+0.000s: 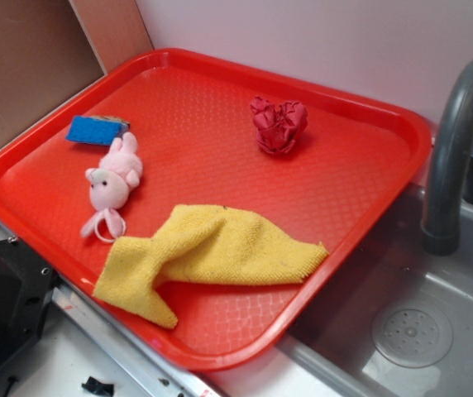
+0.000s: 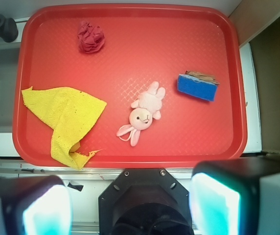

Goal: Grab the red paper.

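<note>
Red paper (image 1: 279, 124) on tray (image 1: 360, 223)

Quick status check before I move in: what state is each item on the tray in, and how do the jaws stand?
red paper: crumpled into a wad, lying free on the tray.
yellow cloth: rumpled, partly folded, one corner over the tray's rim.
pink toy: lying on its back.
blue sponge: flat.
tray: level.
gripper: jaws open, holding nothing.

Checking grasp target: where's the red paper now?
Exterior view: red paper lies on the tray near its far rim, toward the faucet, apart from the yellow cloth.
</note>
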Robot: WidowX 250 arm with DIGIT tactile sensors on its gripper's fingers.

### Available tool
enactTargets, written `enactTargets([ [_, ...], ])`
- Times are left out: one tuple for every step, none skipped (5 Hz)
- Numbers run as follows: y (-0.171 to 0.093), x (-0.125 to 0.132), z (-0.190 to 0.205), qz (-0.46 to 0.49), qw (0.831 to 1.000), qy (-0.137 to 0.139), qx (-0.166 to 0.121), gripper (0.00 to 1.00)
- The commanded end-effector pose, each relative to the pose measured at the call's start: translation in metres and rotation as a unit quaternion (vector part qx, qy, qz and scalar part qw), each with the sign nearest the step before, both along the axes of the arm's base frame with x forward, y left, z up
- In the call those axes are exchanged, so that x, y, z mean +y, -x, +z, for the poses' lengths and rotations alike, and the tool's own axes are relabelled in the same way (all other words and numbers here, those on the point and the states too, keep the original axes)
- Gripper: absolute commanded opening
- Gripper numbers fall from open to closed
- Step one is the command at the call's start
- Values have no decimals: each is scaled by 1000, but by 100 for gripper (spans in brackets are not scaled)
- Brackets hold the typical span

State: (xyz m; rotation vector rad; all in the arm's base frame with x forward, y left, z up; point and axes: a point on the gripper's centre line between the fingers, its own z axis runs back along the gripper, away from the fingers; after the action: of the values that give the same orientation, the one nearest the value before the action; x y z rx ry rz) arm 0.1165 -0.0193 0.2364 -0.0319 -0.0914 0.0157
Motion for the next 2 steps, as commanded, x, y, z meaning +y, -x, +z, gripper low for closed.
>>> enactTargets([
  [0, 0, 0, 0, 1000, 0, 0, 100],
  [-22, -6, -12, 93, 994, -11, -49, 100],
])
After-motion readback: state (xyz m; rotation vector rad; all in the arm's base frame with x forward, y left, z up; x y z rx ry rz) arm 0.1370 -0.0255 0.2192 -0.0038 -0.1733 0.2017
